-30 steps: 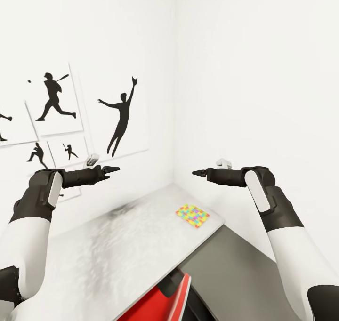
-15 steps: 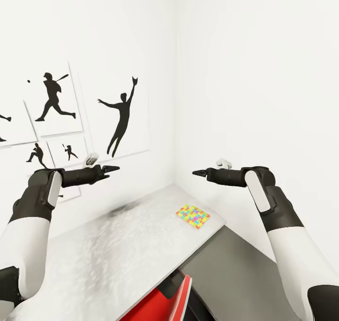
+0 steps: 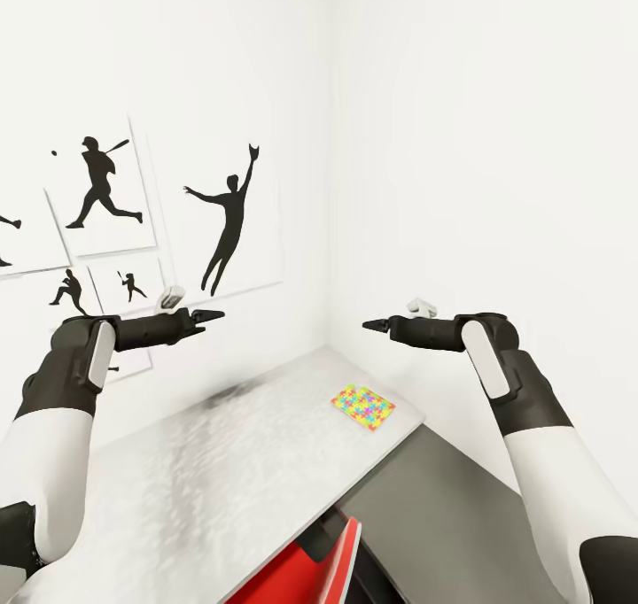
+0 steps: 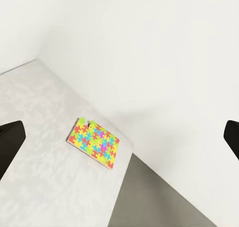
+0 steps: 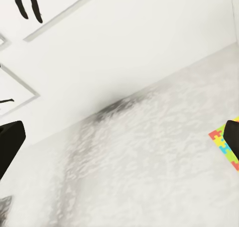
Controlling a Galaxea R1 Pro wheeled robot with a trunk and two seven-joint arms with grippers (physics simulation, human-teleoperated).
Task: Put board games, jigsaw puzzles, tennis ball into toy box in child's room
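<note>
One jigsaw puzzle [image 3: 363, 406] lay on the tabletop [image 3: 221, 462], below and between left claw [image 3: 209, 316] and right claw [image 3: 376, 325]; both gaped wide, empty.

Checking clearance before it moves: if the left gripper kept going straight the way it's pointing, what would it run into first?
Probably the white wall. The left gripper, jaws open, looks past the jigsaw puzzle lying on the table; its centre line seems to strike the wall above it, though depth is uncertain.

You have no readable text, labels, brands or numbers here; the wall pictures [image 3: 232, 223] carry only black player silhouettes, and the jigsaw puzzle [image 3: 362, 406] shows coloured pieces alone.
</note>
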